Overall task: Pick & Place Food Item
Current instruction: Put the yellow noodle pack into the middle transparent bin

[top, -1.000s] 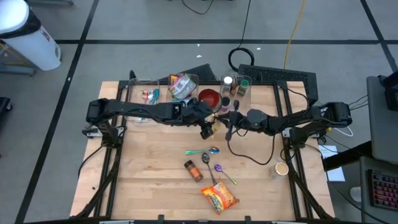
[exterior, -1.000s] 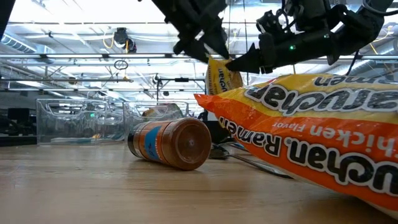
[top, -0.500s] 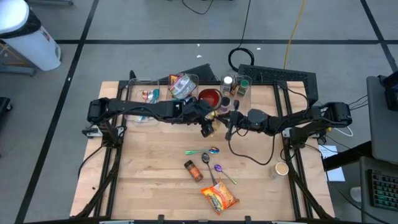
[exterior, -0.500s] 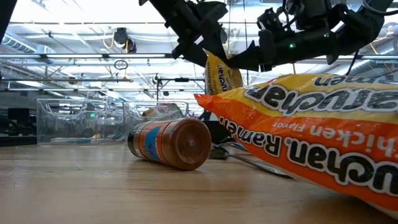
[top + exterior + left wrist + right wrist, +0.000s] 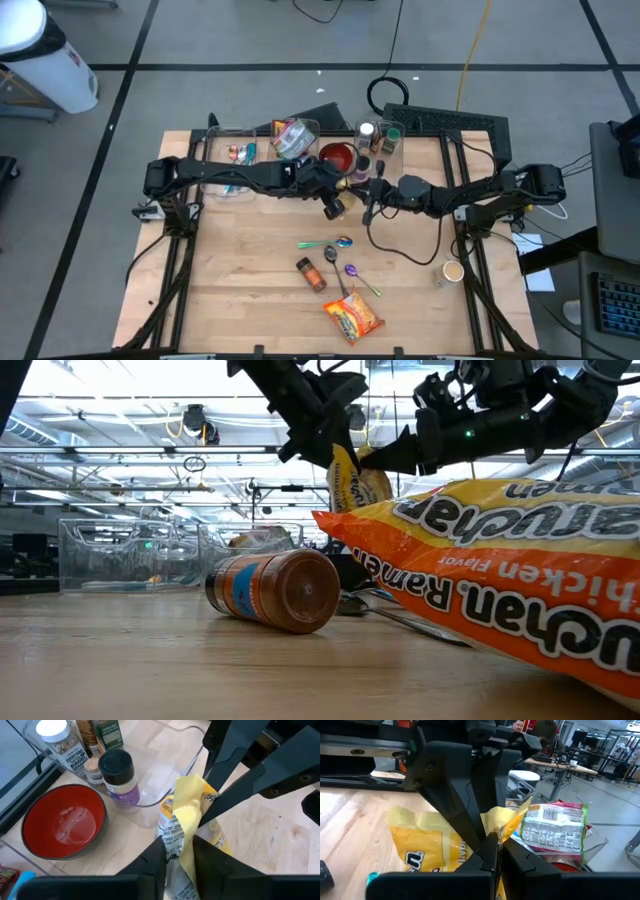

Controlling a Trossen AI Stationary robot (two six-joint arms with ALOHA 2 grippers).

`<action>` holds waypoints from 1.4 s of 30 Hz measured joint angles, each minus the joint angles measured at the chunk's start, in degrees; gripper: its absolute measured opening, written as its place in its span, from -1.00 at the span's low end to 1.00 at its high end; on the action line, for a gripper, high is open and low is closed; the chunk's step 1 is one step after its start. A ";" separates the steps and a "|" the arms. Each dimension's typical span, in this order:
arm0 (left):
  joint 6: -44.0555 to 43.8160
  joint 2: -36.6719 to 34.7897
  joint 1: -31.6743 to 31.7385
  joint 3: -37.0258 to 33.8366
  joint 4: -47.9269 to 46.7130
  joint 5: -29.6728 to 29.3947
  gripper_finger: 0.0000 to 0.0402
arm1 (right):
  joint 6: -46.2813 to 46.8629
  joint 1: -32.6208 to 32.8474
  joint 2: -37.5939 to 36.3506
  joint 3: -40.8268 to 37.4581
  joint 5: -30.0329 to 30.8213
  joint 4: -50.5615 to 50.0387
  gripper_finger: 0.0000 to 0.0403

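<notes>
Yellow crinkly snack packet (image 5: pixel 192 817), mid-air at upper centre of high view: my left end effector (image 5: pixel 179 851) is closing on it beside right end effector (image 5: pixel 491 851), already clamped. Handover underway.

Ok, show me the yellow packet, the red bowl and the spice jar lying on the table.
yellow packet (image 5: pixel 192 815), left wrist view, its crumpled upper part
red bowl (image 5: pixel 64 826), left wrist view, its inner floor
spice jar (image 5: pixel 275 590), low view, its side label

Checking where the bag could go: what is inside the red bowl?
The red bowl looks bare inside in the left wrist view; no food shows. Its near rim hides a sliver of the floor.
</notes>
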 joint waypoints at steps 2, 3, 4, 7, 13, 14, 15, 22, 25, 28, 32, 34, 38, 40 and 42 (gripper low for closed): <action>0.17 0.00 0.01 0.00 -0.04 0.00 -0.67 | -0.07 0.00 0.00 0.00 0.02 -0.14 -1.00; 0.24 0.00 0.01 0.00 -0.03 0.00 -0.72 | -0.09 0.00 0.00 0.00 0.03 -0.09 -1.00; 0.31 0.00 0.01 0.00 -0.04 -0.02 -0.76 | -0.09 0.00 0.00 0.00 0.04 -0.06 -1.00; 1.15 0.00 0.01 0.00 -0.13 -0.02 -0.83 | -0.09 0.00 0.00 0.00 0.04 -0.25 -1.00; 1.63 0.00 -0.01 0.00 -0.13 0.06 -0.96 | 0.08 0.00 0.00 0.00 0.04 -0.20 -1.00; 1.65 -0.01 0.01 0.00 -0.13 0.22 -0.97 | 0.08 0.00 0.00 0.00 0.03 -0.19 -1.00; 1.67 -0.02 0.01 0.00 -0.13 0.51 -0.97 | 0.08 0.00 0.00 0.00 0.02 -0.20 -1.00; 1.41 -0.02 0.01 -0.02 -0.10 0.87 -0.73 | 0.09 0.00 0.00 0.00 0.00 -0.14 -1.00; 1.40 -0.02 0.01 -0.02 -0.08 0.87 -0.66 | 0.10 0.00 0.00 0.00 0.00 -0.12 -1.00; 1.40 -0.02 0.01 -0.02 -0.06 0.96 -0.62 | 0.10 0.00 0.00 0.00 0.00 -0.14 -1.00; 2.74 -0.02 0.06 -0.02 0.03 4.20 -0.61 | 0.10 0.04 0.00 0.00 -0.02 -0.44 -1.00; 3.10 -0.02 0.08 -0.04 0.07 4.90 -0.61 | 0.10 0.02 -0.01 0.00 -0.02 -0.46 -1.00; 3.75 -0.35 0.06 -0.08 0.07 4.95 -0.61 | 0.11 0.02 -0.04 0.00 0.00 -0.44 -1.00; 4.36 -0.76 0.06 -0.11 0.02 5.04 -0.61 | 0.12 0.02 -0.09 0.00 0.02 -0.16 -1.00; 4.67 -1.66 0.06 -0.12 -0.22 4.76 -0.60 | 0.13 0.02 -0.15 0.07 0.08 -0.04 -1.00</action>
